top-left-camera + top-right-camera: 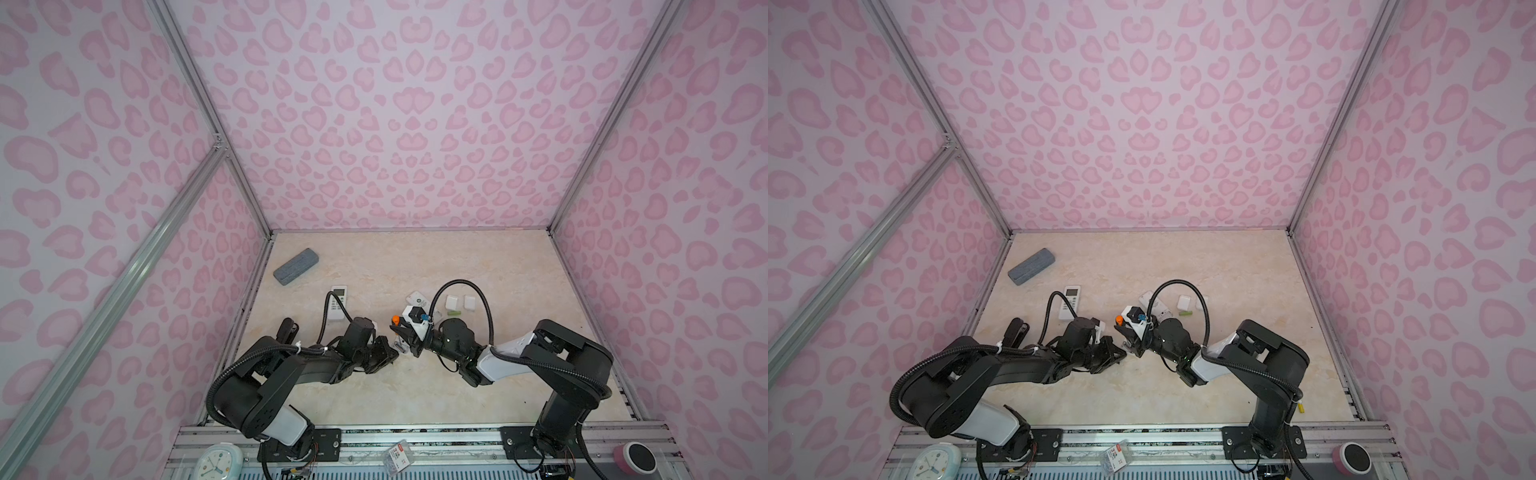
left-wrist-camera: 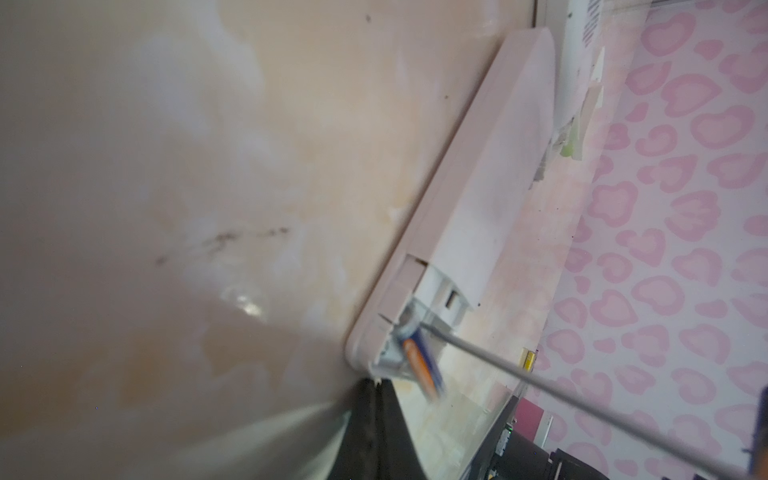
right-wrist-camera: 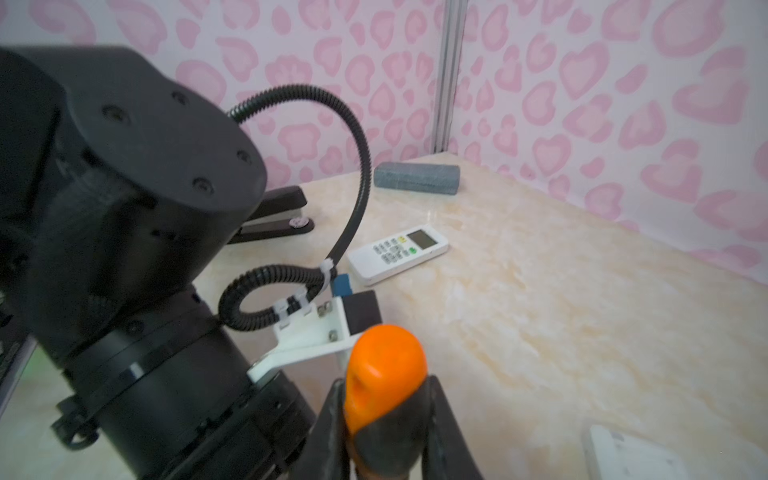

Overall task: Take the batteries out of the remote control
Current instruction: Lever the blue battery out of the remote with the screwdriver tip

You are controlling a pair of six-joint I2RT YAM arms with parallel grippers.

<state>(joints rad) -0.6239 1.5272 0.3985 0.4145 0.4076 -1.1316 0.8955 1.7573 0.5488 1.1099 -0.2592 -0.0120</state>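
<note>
In the left wrist view a white remote control (image 2: 469, 208) lies back up with its end compartment uncovered. One of the batteries (image 2: 419, 361), orange and blue, sticks out of that compartment at a tilt. The grey shaft of a screwdriver (image 2: 540, 374) reaches to the battery's inner end. My left gripper (image 2: 376, 384) is shut, its black tips against the remote's end. My right gripper (image 3: 384, 399) is shut on the screwdriver's orange-and-black handle (image 3: 386, 365). In both top views the two grippers (image 1: 392, 355) (image 1: 401, 330) meet at mid-table, hiding most of that remote. A green battery (image 1: 456, 311) lies behind.
A remote with a display (image 1: 338, 301) and a grey case (image 1: 295, 266) lie at the back left. A black stapler (image 1: 288, 328) sits beside the left arm. Another white remote (image 1: 417, 298) and two white cover plates (image 1: 451, 302) lie behind the right gripper.
</note>
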